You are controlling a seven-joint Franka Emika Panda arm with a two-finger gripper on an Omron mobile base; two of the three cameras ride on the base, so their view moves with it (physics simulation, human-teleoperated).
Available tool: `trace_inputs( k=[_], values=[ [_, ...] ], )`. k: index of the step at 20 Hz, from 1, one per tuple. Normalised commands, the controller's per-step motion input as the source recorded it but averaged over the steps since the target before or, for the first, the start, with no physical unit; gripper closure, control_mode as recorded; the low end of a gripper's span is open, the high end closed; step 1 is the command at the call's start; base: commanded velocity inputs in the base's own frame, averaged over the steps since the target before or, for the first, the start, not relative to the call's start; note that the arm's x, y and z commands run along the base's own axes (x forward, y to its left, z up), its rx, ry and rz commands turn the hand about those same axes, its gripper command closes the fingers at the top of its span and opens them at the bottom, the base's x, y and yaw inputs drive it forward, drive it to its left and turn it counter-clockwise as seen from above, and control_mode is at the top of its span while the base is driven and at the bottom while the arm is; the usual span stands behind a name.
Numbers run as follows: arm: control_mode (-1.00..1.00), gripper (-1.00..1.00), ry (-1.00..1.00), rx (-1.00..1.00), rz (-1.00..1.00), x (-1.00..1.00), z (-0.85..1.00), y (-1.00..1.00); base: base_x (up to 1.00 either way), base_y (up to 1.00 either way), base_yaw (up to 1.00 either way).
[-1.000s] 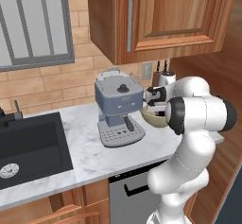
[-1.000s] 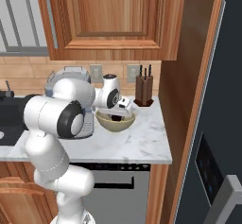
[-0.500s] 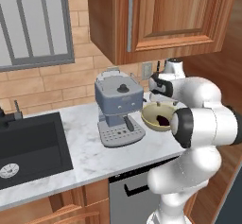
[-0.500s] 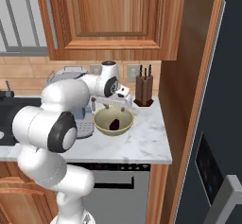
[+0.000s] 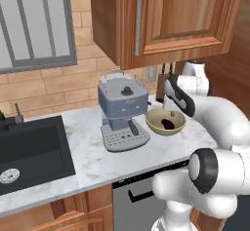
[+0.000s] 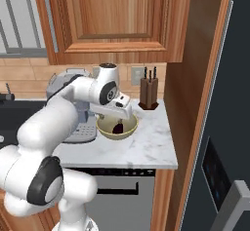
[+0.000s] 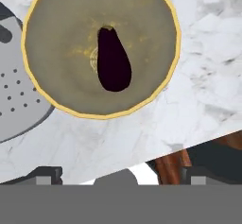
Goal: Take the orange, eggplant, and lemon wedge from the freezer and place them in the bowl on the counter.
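Where the counter point(image 5: 97, 157) meets the coffee machine point(image 5: 122, 110), one olive-tan bowl point(image 7: 56, 81) stands just beside the machine's drip tray. Contents: one eggplant point(image 7: 113, 60), dark purple, lying at the bowl's centre. Above the bowl, one gripper point(image 6: 122, 109), jaws spread wide, holding nothing. Behind, one knife block point(image 6: 149, 93).
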Motion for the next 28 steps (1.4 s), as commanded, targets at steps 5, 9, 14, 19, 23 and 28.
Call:
trace_inputs(
  k=[5, 9, 14, 19, 23, 28],
  values=[
    [-1.0, -1.0, -0.33, -0.01, 0.0, -1.0, -0.01, 0.03, 0.0, 0.0, 0.0],
    [-1.0, -1.0, -0.38, 0.0, 0.0, -1.0, 0.34, 0.06, 0.0, 0.0, 0.0],
    [-1.0, -1.0, -0.08, 0.03, -0.01, -1.0, 0.93, 0.1, 0.0, 0.0, 0.0],
    [1.0, -1.0, 0.0, 0.01, -0.01, -0.4, 0.4, 0.07, -0.6, 0.08, -0.02],
    [1.0, -1.0, 0.0, 0.0, 0.0, 0.0, 0.0, 0.0, -1.0, 0.01, -0.11],
    [1.0, -1.0, 0.0, 0.0, 0.0, 0.0, 0.0, 0.0, -1.0, -0.04, -0.16]
  ],
)
